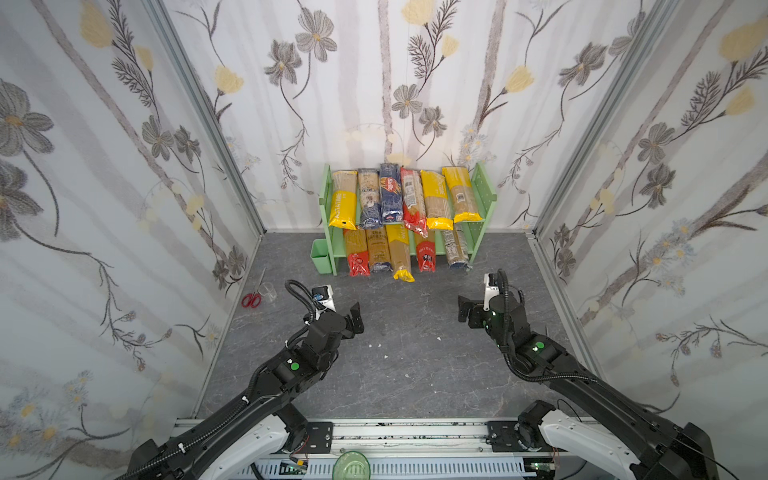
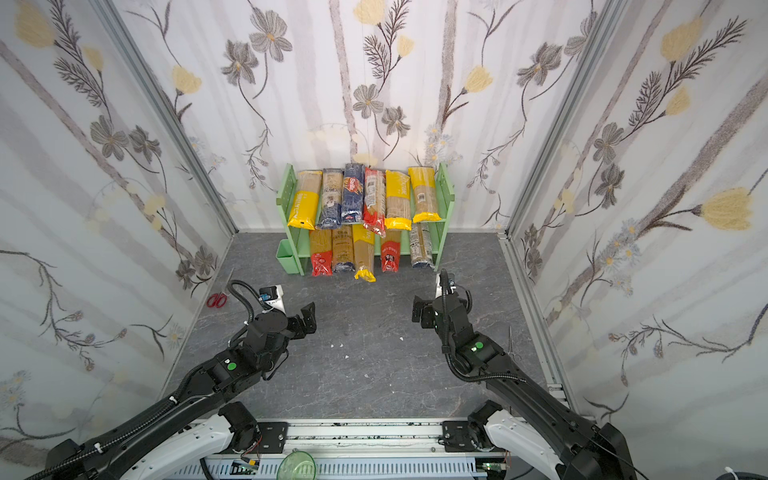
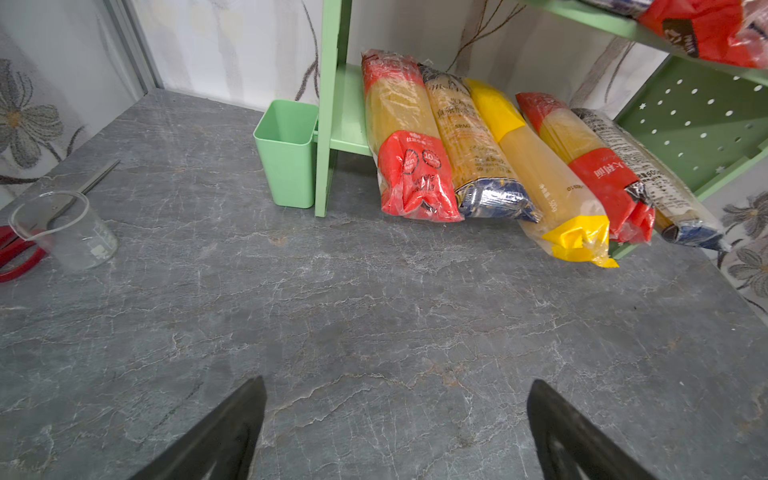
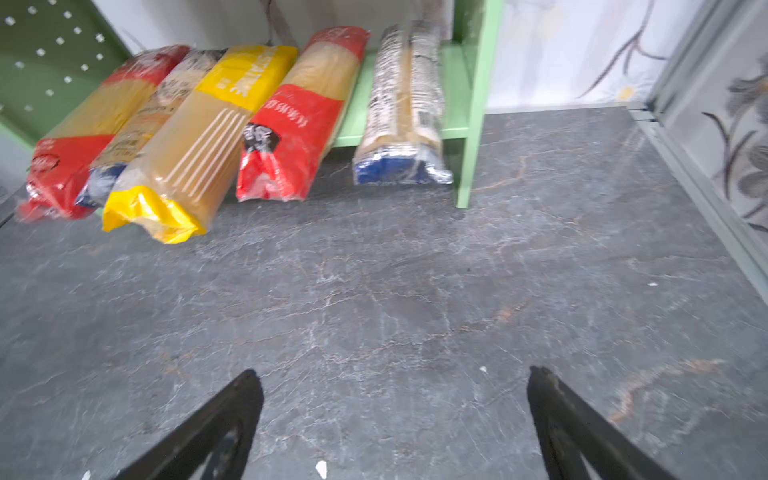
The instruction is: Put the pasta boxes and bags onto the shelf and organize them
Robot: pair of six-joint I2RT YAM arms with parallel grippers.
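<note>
L gripper [image 3: 397, 382] & R gripper [image 4: 395, 370] are held spread wide and empty above the grey tabletop [image 1: 395, 374]. Beyond, spaghetti packs [image 1: 409, 199] are laid side by side on both tiers of the green shelf [image 1: 483, 188], front ends overhanging.

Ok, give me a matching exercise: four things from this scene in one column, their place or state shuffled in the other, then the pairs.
Things
1. Barilla pack
2. green cup
3. red scissors
4. left gripper

Place or state
A. open, holding nothing
B. on the top tier of the shelf
C. on the table beside the glass beaker
D. at the shelf's outer side

Pairs: 1-B, 2-D, 3-C, 4-A
</note>
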